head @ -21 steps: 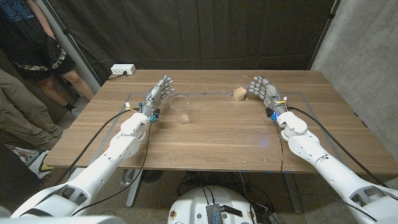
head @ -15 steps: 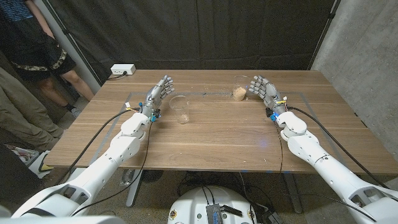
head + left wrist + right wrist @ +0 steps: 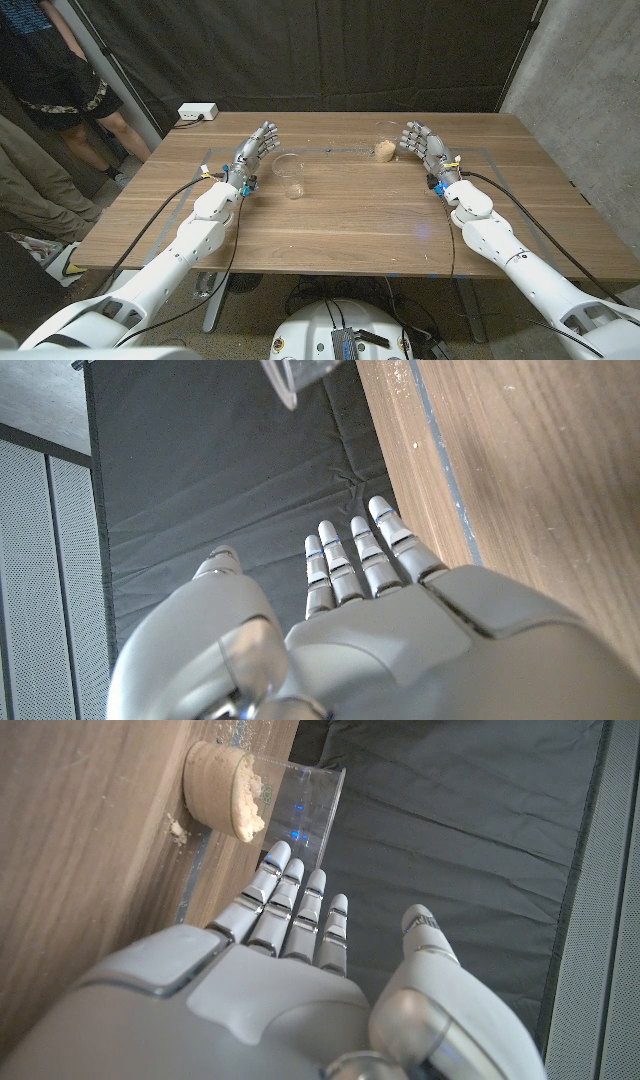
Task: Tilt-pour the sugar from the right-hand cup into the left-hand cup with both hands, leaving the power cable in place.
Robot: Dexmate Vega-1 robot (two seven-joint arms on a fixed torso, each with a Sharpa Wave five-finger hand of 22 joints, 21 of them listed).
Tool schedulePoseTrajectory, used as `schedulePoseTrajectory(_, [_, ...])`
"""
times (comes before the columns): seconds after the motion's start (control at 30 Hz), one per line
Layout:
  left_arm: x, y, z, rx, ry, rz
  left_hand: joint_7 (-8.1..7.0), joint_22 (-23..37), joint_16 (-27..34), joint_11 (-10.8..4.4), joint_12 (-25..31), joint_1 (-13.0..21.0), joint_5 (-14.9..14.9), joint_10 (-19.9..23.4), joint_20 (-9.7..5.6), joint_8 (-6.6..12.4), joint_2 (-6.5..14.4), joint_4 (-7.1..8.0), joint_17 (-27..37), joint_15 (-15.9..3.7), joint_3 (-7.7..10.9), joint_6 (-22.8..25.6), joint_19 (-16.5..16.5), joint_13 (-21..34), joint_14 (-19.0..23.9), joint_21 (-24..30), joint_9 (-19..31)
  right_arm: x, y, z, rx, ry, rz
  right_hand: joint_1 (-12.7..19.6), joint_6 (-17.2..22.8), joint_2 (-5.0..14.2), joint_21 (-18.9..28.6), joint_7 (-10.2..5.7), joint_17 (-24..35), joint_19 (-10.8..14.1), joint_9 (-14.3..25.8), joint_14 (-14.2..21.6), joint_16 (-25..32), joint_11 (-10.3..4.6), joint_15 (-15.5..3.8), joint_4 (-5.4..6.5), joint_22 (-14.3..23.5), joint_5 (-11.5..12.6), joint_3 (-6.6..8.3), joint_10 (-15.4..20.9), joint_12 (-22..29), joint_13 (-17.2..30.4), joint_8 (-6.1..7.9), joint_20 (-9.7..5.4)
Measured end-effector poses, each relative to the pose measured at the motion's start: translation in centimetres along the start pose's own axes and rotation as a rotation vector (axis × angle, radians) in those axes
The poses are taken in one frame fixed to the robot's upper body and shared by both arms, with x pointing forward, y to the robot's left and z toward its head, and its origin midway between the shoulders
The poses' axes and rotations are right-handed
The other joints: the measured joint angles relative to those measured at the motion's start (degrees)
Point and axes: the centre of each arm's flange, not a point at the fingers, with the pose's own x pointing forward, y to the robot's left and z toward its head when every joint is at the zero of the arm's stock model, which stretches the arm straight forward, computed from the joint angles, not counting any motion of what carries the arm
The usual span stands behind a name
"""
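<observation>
While both robot hands are spread and holding nothing, the right robot hand is seen beside the thin clear plastic cup of sugar at upper centre; light and easily crushed, it is best gripped gently around its wall.

Your head view is evenly lit and sharp, with soft light from above and only faint shadows on the worktop. The black curtain behind stays dim. In both wrist views the near robot hand looms large and slightly soft, with mild glare.
</observation>
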Motion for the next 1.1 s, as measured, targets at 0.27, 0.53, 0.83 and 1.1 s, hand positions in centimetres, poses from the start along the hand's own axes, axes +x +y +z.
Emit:
schedulePoseTrajectory(0.27, [-0.3, 0.0, 0.3, 0.017, -0.002, -0.010, 0.00, 0.0, 0.0, 0.00, 0.0, 0.0, 0.0, 0.0, 0.00, 0.00, 0.0, 0.00, 0.0, 0.00, 0.00, 0.0, 0.0, 0.0, 0.0, 0.0, 0.0, -0.3, -1.0, 0.3, -0.038, -0.002, 0.026, -0.4, -2.6, -2.09, -0.7, 0.40, -0.3, -0.9, 0.0, -2.0, -0.7, 0.00, 0.01, -0.24, 0.0, -0.8, -0.59, 0.0, 0.0, 0.1, -0.24, 0.92])
schedulePoseTrajectory(0.53, [-0.9, 0.0, 0.6, 0.029, 0.001, -0.012, 0.00, 0.0, 0.4, 0.06, 0.0, 0.5, 0.0, 0.6, 0.00, 0.00, -0.5, 0.00, -0.3, 0.29, -0.01, 0.0, 0.0, -0.2, 0.3, 0.0, 0.0, -0.6, -1.8, 0.5, -0.072, 0.002, 0.059, 0.4, -4.1, -3.65, -1.9, 0.89, -0.3, -2.9, 0.0, -4.2, -1.0, 0.51, 0.14, 0.00, 0.0, -1.4, -0.83, -5.0, -1.8, -0.1, -0.24, 2.06])
schedulePoseTrajectory(0.83, [-1.4, -0.1, 0.6, 0.034, 0.004, -0.005, 0.00, 0.0, 0.4, 0.06, 0.0, 0.5, 0.0, 0.6, -0.21, 0.00, -0.5, 0.00, -0.4, 0.09, -0.01, 0.0, 0.2, -0.3, 0.5, 0.0, 0.0, -0.8, -3.2, 0.8, -0.114, 0.015, 0.083, 0.6, -6.2, -4.71, -3.1, 1.33, -0.5, -4.3, 0.0, -6.5, -1.5, 1.04, 0.21, 0.00, -0.2, -1.7, -1.14, -7.6, -2.9, 0.1, -0.66, 2.84])
schedulePoseTrajectory(1.1, [-2.2, -0.3, 0.9, 0.043, 0.001, -0.010, -0.22, 0.2, 0.4, -0.11, 0.0, 0.0, 0.0, 0.7, -0.21, 0.06, 0.0, 0.00, -0.5, -0.03, -0.01, 0.2, 0.2, -0.3, 0.6, -0.3, 0.0, -0.6, -4.3, 0.9, -0.166, 0.033, 0.123, 0.5, -7.6, -5.24, -3.4, 1.52, -0.5, -4.6, 0.0, -7.6, -1.5, 1.05, 0.22, 0.16, -0.2, -1.7, -1.30, -8.8, -3.0, 0.1, -0.66, 3.16])
